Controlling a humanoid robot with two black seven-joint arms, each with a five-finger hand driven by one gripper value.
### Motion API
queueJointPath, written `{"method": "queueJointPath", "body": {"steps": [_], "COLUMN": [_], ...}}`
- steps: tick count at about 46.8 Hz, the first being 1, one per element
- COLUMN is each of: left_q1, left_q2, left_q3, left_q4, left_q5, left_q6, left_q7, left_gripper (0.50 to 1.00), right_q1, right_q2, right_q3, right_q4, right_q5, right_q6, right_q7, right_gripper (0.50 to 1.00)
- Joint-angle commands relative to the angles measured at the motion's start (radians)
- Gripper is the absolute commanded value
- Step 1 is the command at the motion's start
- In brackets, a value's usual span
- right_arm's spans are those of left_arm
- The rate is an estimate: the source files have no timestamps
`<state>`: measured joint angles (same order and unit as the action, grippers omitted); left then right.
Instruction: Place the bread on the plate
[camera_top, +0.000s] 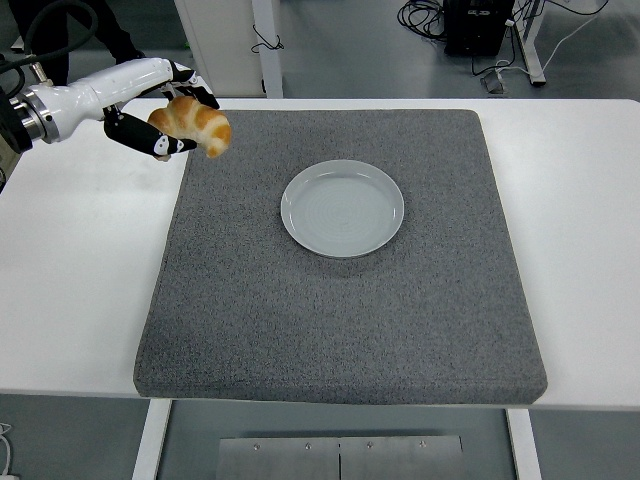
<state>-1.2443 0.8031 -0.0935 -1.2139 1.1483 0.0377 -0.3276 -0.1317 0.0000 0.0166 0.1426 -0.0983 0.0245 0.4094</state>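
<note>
White table (585, 240) is carrying a grey mat (340, 310), both spreading right of and below the left hand (155, 105). Empty plate (343, 208) is sitting on the mat, well to the hand's right and lower. The hand's fingers are curling around the bread (192, 124), gripping it above the mat's far-left corner.

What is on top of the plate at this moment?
Nothing shows on the plate; its whole grey surface is bare and uncovered. The bread is held in the left hand above the mat's far-left corner, apart from the plate.
</note>
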Motion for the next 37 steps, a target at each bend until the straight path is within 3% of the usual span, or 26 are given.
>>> {"method": "queueJointPath", "body": {"steps": [1, 37], "left_q1": [-0.009, -0.138], "left_q2": [-0.041, -0.337], "left_q3": [0.001, 0.055], "left_q4": [0.026, 0.218], "left_q5": [0.004, 0.005], "left_q6": [-0.004, -0.038], "left_q7": [-0.001, 0.001], "left_gripper": [0.500, 0.500], "right_q1": [0.000, 0.000], "right_q2": [0.000, 0.000], "right_q3": [0.000, 0.000], "right_q4": [0.000, 0.000], "right_q5": [0.000, 0.000], "right_q6": [0.000, 0.000], "right_q7": [-0.001, -0.001], "right_gripper": [1.000, 1.000]}}
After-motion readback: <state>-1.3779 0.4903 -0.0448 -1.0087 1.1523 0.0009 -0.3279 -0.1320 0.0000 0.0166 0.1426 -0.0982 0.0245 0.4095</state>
